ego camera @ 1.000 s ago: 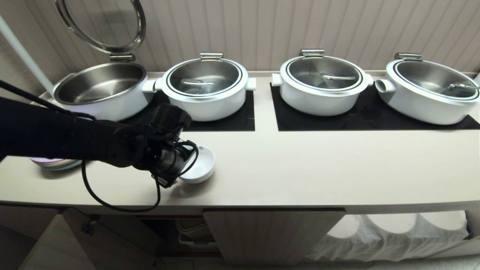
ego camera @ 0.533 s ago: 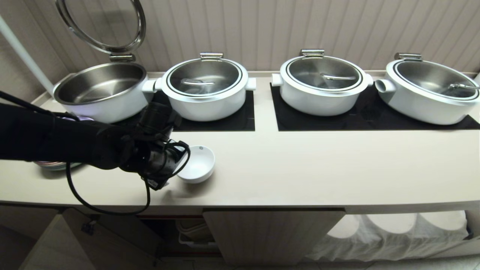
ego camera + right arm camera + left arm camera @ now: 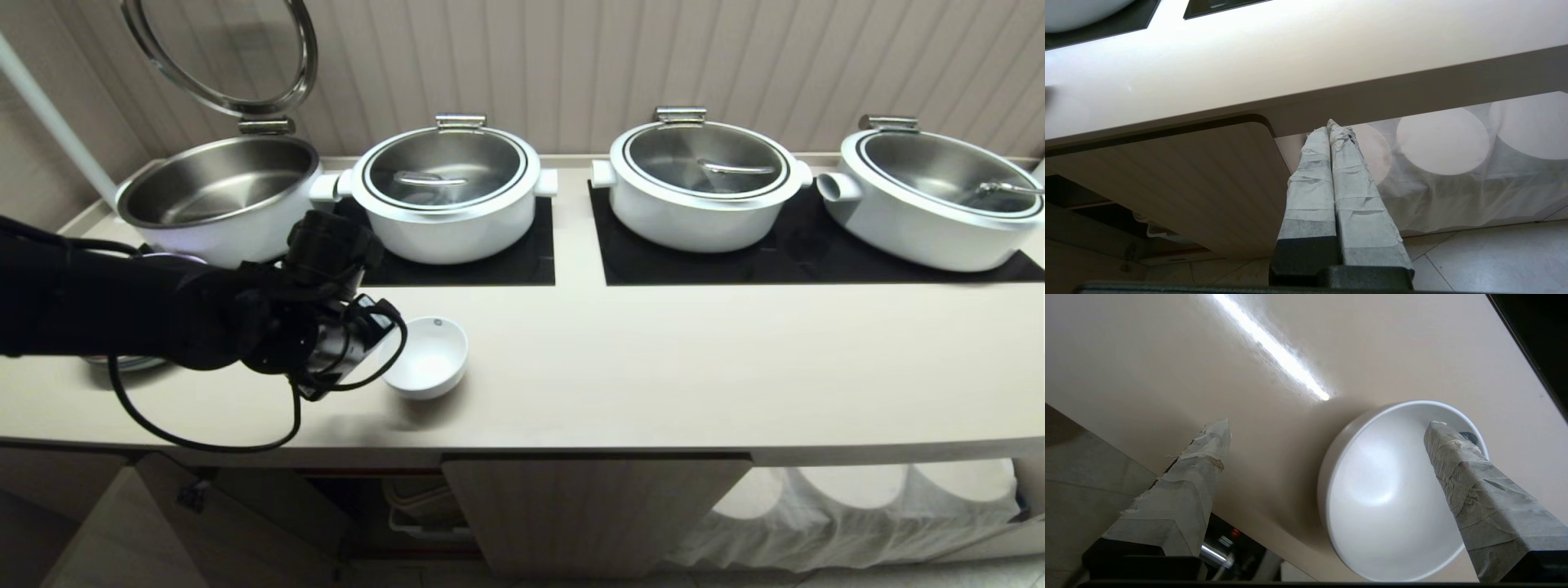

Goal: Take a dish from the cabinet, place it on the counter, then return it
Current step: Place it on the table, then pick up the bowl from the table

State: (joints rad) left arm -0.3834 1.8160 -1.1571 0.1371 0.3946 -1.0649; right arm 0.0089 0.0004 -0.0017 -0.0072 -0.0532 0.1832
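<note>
The dish, a small white bowl, stands upright on the cream counter near its front edge. My left gripper is just left of it, open. In the left wrist view the dish lies under one taped finger, which hangs over its inside. The other finger is over bare counter, and the bowl's near rim lies between them. The left gripper holds nothing. The cabinet is below, its left side open and dark. My right gripper is shut and parked below the counter's edge.
Several large white pots stand on black mats along the back; the far-left pot has its lid raised. Pastel plates lie under my left arm. White bags hang under the counter's right side.
My left arm has drawn back to the left and its wrist has turned, uncovering more of the dish. The dish has stayed where it stands. The gripper has stayed open.
</note>
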